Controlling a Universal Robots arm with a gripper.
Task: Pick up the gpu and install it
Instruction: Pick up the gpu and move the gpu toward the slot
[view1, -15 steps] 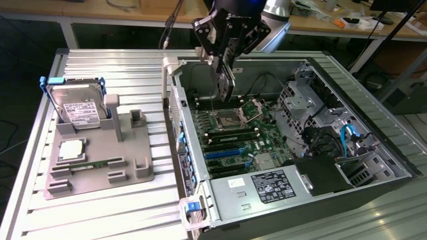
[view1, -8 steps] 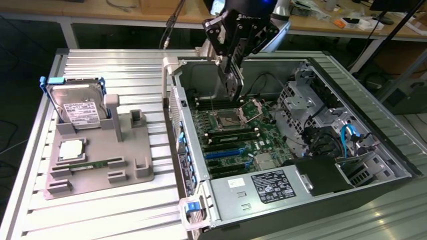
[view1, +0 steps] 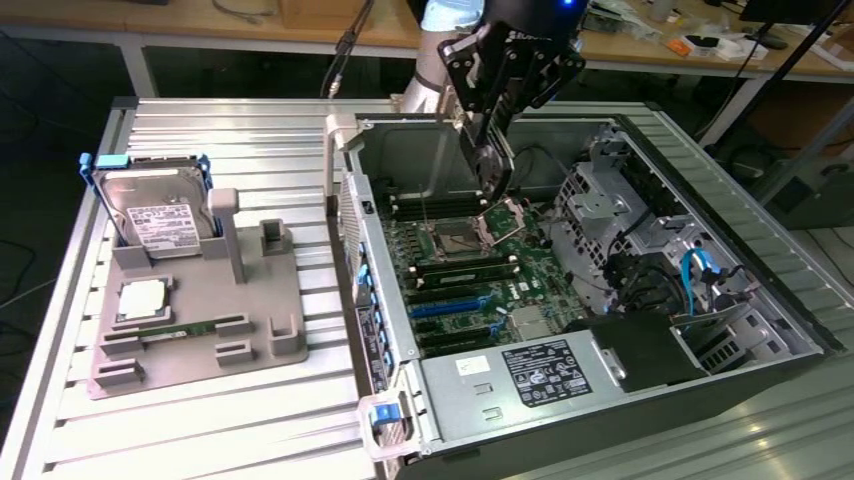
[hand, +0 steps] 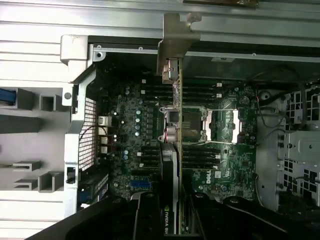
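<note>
The gpu (view1: 490, 160) hangs edge-down in the air above the open computer case (view1: 781, 300), over the far part of the motherboard (view1: 461, 275). My gripper (view1: 499, 115) is shut on the card's upper part. In the wrist view the gpu (hand: 171, 165) appears edge-on as a thin dark card with a green-lettered label, its silvery bracket (hand: 175, 45) reaching toward the case's rear wall. It hovers above the processor socket (hand: 192, 125) and the memory slots. Blue expansion slots (view1: 447, 305) lie on the board nearer the exterior camera.
A grey holder (view1: 200, 330) stands on the slatted metal table at the exterior view's left, carrying a silver hard drive (view1: 154, 215), a processor (view1: 143, 298) and a green memory stick (view1: 180, 330). Drive cages and cables (view1: 641, 230) occupy the case's right side; a power supply (view1: 534, 370) sits in front.
</note>
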